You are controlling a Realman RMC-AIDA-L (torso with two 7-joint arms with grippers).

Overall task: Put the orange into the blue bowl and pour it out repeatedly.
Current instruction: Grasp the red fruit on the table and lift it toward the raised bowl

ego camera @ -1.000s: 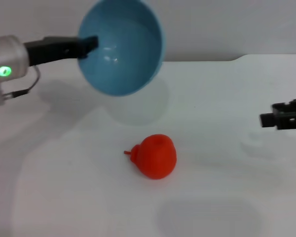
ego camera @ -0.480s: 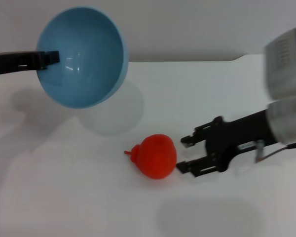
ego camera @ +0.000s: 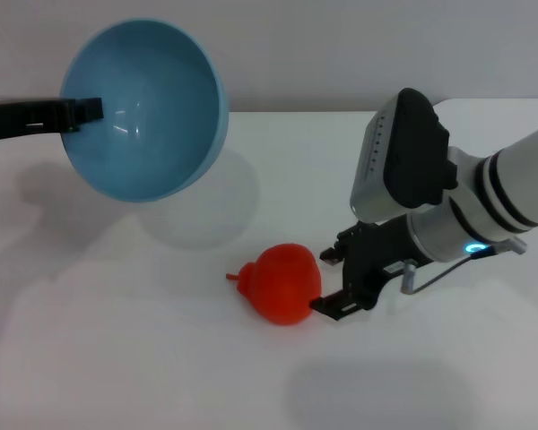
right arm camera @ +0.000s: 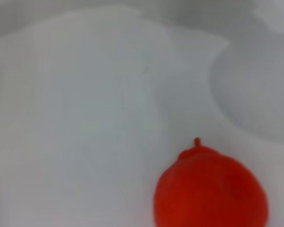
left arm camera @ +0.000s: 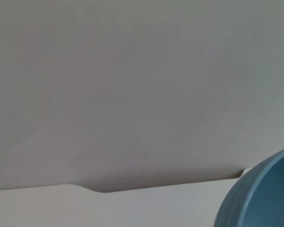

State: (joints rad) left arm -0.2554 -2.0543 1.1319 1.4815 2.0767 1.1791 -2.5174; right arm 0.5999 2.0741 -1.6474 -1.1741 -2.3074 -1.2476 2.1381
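STEP: grasp fruit | right end effector (ego camera: 326,282): fingers apart, just beside small lumpy red-orange fruit (ego camera: 283,283) on white surface (ego camera: 117,358) | ADVICE: straddle its widest part before closing | left end effector (ego camera: 82,111): clamped on tilted glossy light-blue bowl (ego camera: 143,111), raised

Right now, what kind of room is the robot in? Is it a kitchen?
Probably not a kitchen; more likely a test or lab bench. There is only a plain white table against a bare grey wall, with just a blue bowl and an orange.
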